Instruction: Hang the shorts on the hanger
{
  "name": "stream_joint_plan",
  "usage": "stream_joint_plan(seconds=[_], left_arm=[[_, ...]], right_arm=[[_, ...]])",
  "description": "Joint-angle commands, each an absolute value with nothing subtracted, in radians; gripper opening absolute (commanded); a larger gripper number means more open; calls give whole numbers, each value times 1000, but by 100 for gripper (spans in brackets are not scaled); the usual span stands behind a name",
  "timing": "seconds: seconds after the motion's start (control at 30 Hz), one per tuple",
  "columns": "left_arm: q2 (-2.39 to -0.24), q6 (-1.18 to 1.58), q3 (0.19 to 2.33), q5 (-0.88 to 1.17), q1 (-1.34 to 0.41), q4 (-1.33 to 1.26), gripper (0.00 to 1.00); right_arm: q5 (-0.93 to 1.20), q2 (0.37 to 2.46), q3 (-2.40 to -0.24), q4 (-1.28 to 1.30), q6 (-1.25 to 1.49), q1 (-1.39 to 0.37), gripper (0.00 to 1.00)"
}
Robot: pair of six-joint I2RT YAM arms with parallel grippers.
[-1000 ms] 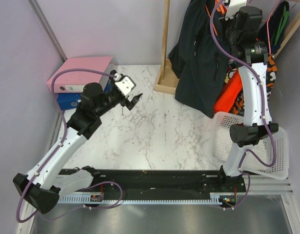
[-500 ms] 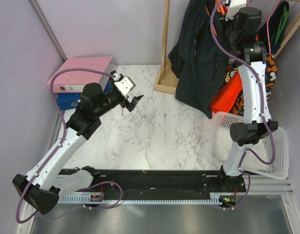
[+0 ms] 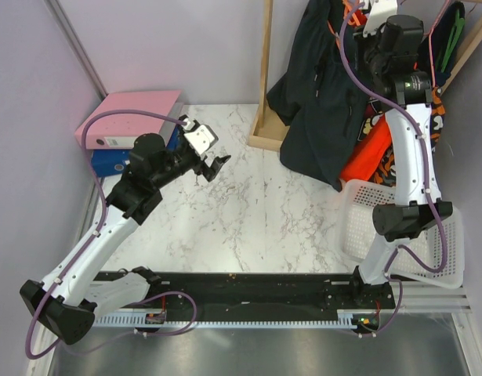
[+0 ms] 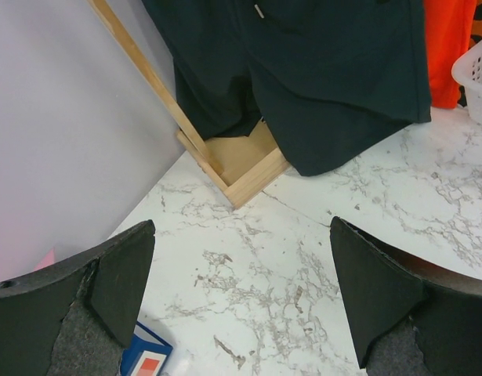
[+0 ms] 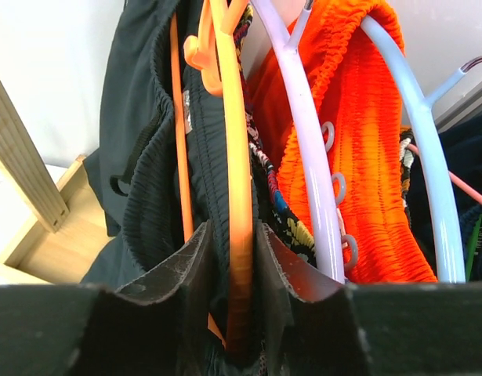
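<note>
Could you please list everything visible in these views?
shorts: one, black, hanging by the rack
hanger: one, orange, against the shorts
lilac hanger: one, pale, beside it
blue hanger: one, light, beside that
orange garment: one, bright orange, beside the shorts
printed garment: one, multicoloured, between them
rack: one, wooden, table's back
basket: one, white, table's right
binders: two, pink on blue, back left
table: one, white marble, underneath
left hand: one, black, open above table
right hand: one, black, astride the hanger

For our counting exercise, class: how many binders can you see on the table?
2. The pink binder lies at the far-left corner of the table; the blue binder sits beneath it, partly covered. Others could be hidden under them.
</note>
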State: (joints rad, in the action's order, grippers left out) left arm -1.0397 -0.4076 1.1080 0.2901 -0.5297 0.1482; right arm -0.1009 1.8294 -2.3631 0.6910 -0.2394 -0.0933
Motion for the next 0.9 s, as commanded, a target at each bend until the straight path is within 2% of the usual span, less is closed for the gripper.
stream_joint_plan(seconds=[0.0, 0.13, 0.2, 0.23, 0.33, 0.57, 0.7, 0.87], left_arm=[[-1028, -365, 1137, 299, -528, 172, 99], [-1023, -367, 1131, 296, -528, 173, 99], [-1022, -365, 1131, 293, -526, 176, 99], [-1025, -364, 1135, 293, -528, 181, 99], [-1026, -347, 1138, 291, -526, 192, 99], [-1012, -316, 1141, 275, -526, 218, 99], [-1014, -243, 1172, 258, -503, 306, 99], [-1063, -103, 1275, 332, -431, 510, 99]], right_arm=[[-84, 1779, -2372, 660, -236, -87, 36], [-69, 1763, -2373, 660, -230, -87, 69], [-51, 1750, -2373, 655, -224, -87, 77], [-45, 1734, -2373, 652, -219, -87, 86], [-18, 1697, -2375, 641, -193, -87, 98], [60, 1572, -2313, 520, -140, -90, 98], [202, 1522, -2312, 526, -104, -89, 98], [500, 1392, -2101, 601, -109, -95, 98]])
